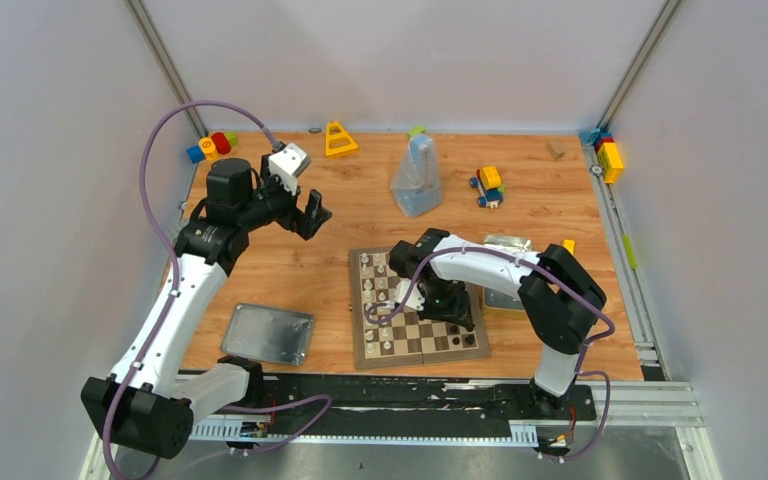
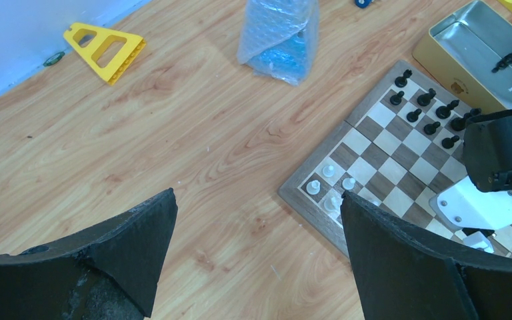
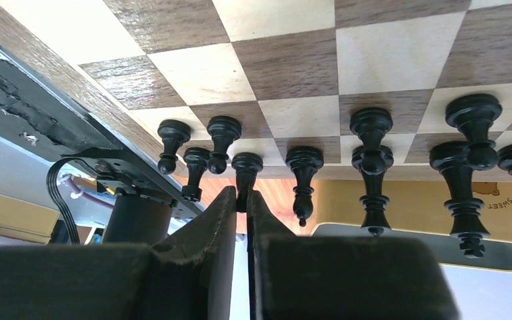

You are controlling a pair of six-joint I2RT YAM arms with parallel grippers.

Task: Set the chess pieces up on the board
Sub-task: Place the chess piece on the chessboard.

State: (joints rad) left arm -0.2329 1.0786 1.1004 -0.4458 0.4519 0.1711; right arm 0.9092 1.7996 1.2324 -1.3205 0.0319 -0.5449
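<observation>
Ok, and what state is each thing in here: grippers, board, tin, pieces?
Left gripper: open, empty, above the table.
Right gripper: shut on a black piece standing on the board.
Board: unfolded, lying flat.
Silver tin: open, stray black piece inside.
Tin lid: off, flat on the table.
Other black pieces: upright.
White pieces: upright.

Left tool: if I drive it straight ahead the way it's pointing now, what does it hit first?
Probably the bare wooden table, just short of the board corner where white pieces stand. Nothing sits between the fingers of the open left tool. Depth is hard to judge.
</observation>
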